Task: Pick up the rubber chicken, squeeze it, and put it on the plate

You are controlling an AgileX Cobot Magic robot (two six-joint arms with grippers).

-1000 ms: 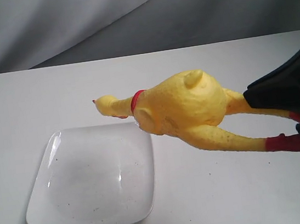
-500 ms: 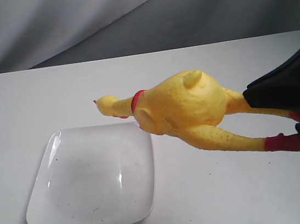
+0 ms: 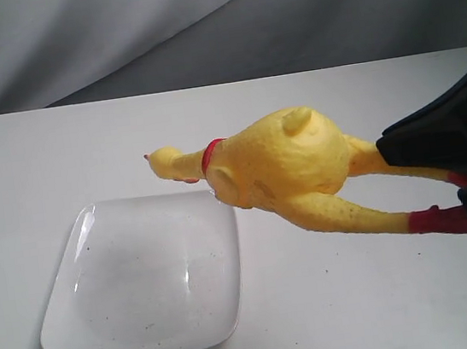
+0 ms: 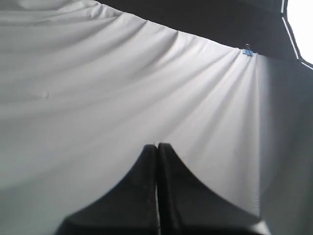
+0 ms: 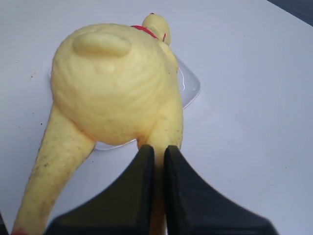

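The yellow rubber chicken hangs in the air, head with red collar pointing left over the far right corner of the plate. My right gripper is shut on one of its legs; the other leg with its red foot hangs free below. In the right wrist view the chicken's plump body fills the upper left of the frame, and the pinched leg runs between the black fingers of my right gripper. A bit of the white plate shows behind it. My left gripper is shut on nothing, facing a grey cloth.
The white table stretches around the plate. A grey cloth backdrop hangs behind the table's far edge. A blue clip holds the cloth in the left wrist view.
The chicken has shifted very slightly left and up with the right gripper; otherwise nothing has moved.
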